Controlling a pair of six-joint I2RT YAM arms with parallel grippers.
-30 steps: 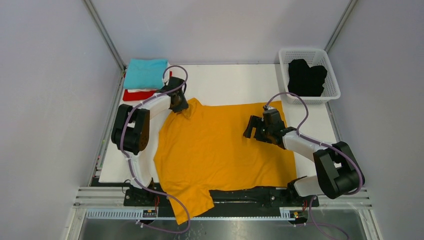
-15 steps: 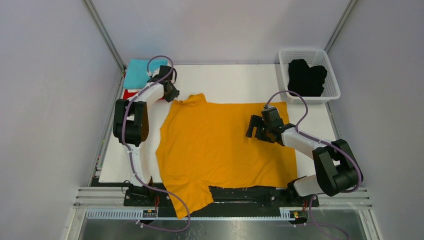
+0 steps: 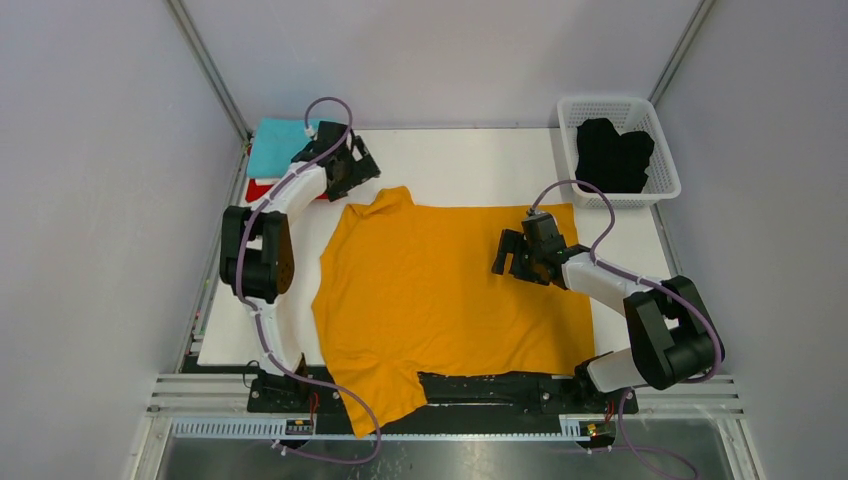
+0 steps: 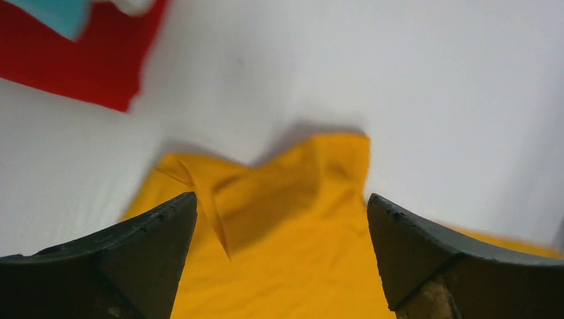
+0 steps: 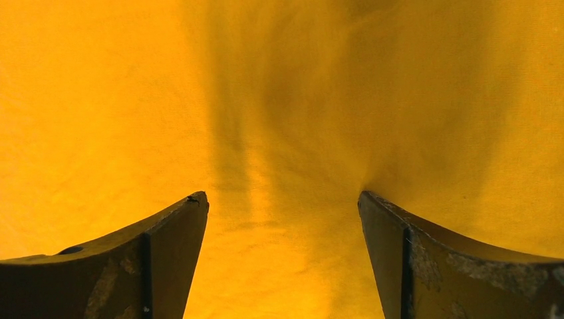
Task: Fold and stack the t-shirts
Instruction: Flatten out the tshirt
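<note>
An orange-yellow t-shirt lies spread flat across the table, one sleeve hanging over the near edge. My left gripper hovers open just behind its far-left sleeve, with nothing between the fingers. My right gripper stands open low over the shirt's right half, holding no cloth. A folded teal t-shirt lies on a red one at the back left. A black t-shirt sits in the basket.
The white mesh basket stands at the back right corner. Grey walls and metal frame posts close in the table on three sides. Bare white table shows behind the orange shirt.
My left gripper pulled the shirt's far-left sleeve back and to the left, then opened and let it go; the sleeve now lies on the table. The right arm has barely moved.
</note>
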